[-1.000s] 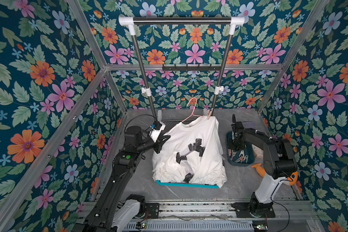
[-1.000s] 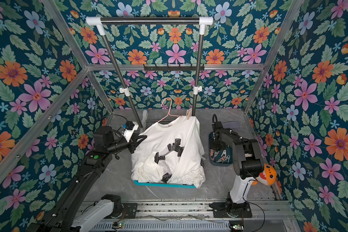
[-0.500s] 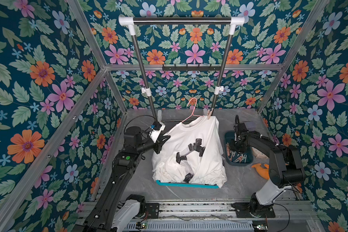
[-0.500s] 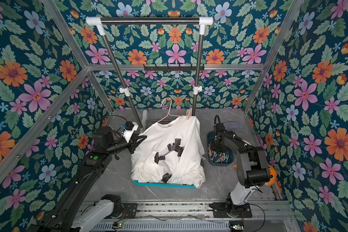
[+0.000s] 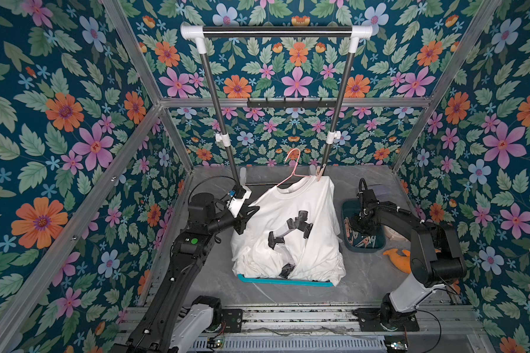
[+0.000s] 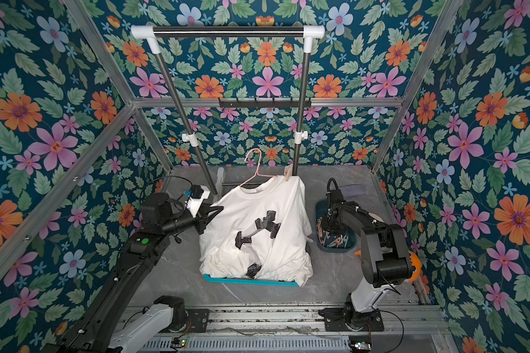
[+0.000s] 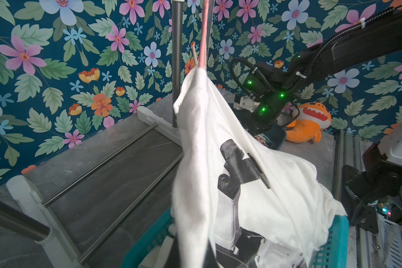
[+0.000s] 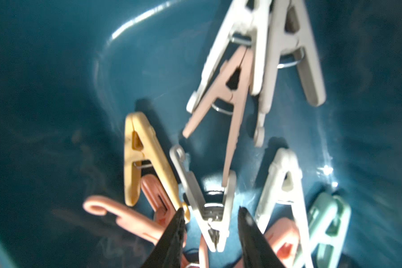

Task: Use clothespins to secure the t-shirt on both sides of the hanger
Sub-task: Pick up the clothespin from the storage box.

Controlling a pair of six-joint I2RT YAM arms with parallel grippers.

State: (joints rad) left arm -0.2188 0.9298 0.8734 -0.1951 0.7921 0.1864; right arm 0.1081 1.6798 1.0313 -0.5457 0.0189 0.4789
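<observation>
A booth with flowered walls and a grey bench [image 5: 364, 275]. A tall rack [image 5: 276, 29] stands at the back. In front of it a white shirt [image 5: 276, 207] with a black print drapes from a pink hanger [image 7: 204, 34] down into a teal basket [image 5: 282, 279], and the hem spills over the front rim. Just right of the basket sits a dark teal tub [image 5: 349, 211] holding a loose heap of pegs [image 5: 363, 241].

The left tool [image 5: 245, 217] is pressed together on the shirt's left shoulder. The right tool [image 8: 211, 210] is down inside the tub.

Both top views show one beige peg [image 5: 319, 174] clipped at the hanger's right shoulder, just beside the rack's right pole.

The right wrist view shows the tub's inside closest: blurred pink, beige, grey, yellow and pale green pegs. The tool's black fingers [image 8: 172, 236] are spread either side of a grey peg [image 8: 207, 201]. Whether they touch it I cannot tell.

The left wrist view shows an orange toy [image 7: 309, 123] beside the tub. From above, the right arm half hides it.

Bare bench lies between the left arm and the basket, and in front of the basket and tub.
</observation>
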